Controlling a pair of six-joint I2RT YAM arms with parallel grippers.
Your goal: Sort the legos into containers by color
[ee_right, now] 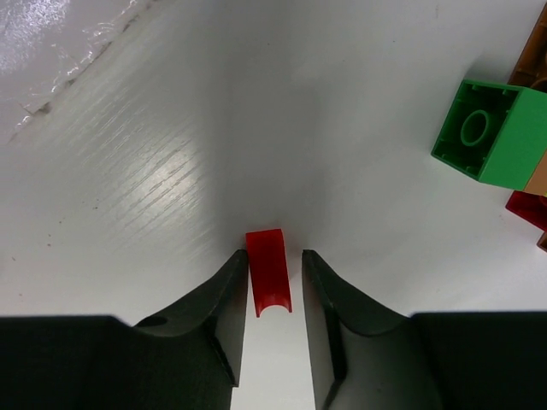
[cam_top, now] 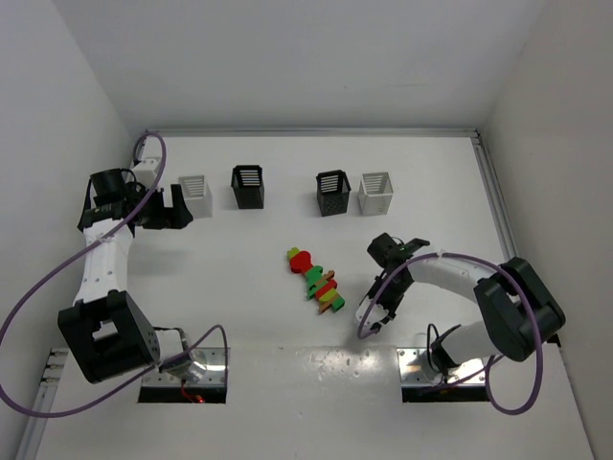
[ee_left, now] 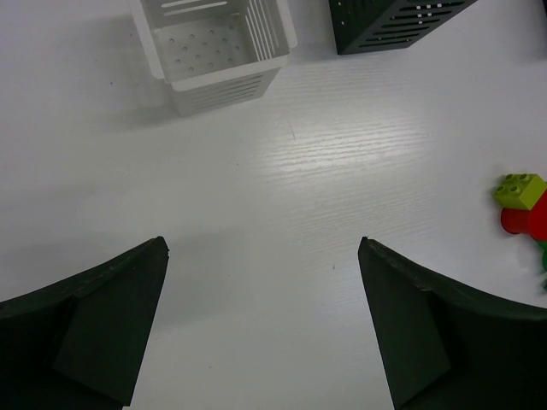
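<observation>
Four bins (cam_top: pixel 333 194) stood in far row, two white, two black — no bricks seen inside. Lego pile (cam_top: pixel 317 279) sat unsorted, centre. Right gripper (ee_right: pixel 273 254) was closing on small red piece (ee_right: pixel 268 278); left gripper (ee_left: pixel 263 248) gaped empty near white bin (ee_left: pixel 226 90). Sorting looked barely begun.

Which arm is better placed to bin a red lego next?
Right: the right gripper has a red piece between its fingers; the left gripper is open, empty, beside a white bin.
</observation>
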